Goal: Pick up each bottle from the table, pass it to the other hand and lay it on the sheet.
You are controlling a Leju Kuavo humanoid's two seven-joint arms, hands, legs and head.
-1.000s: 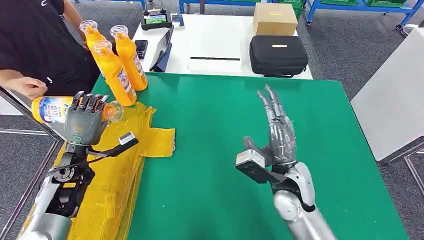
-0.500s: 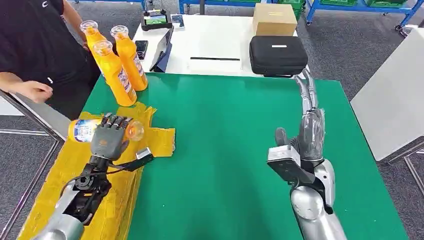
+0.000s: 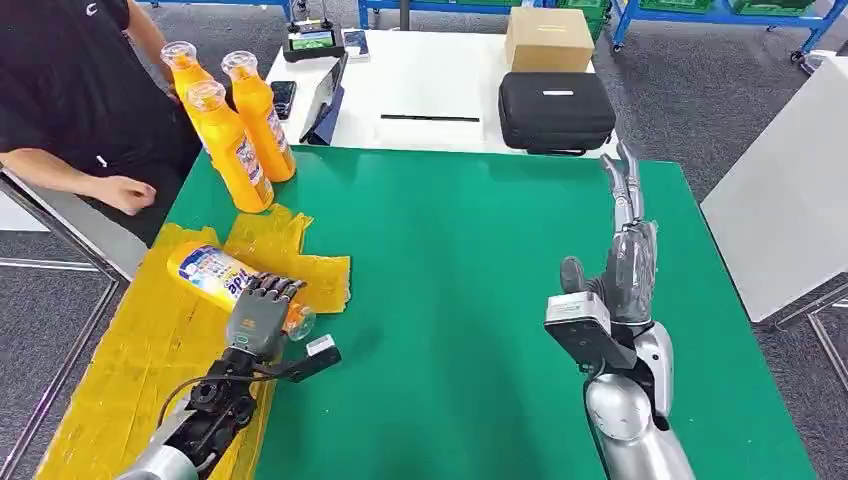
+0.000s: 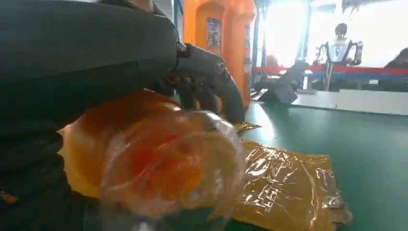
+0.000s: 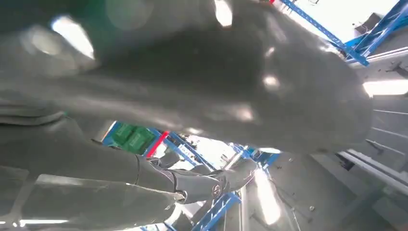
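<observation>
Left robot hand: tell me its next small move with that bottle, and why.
Probably open the fingers and let go. The left robot hand grips the bottle near its cap, and the bottle already lies on its side over the yellow sheet, seemingly resting on it. Three bottles wait upright at the table's far corner.

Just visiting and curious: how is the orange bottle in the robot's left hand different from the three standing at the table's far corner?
The held bottle lies on its side over the yellow sheet, gripped near its cap end by the left robot hand; the three standing bottles are upright on the green table, untouched. All share orange contents and clear caps.
</observation>
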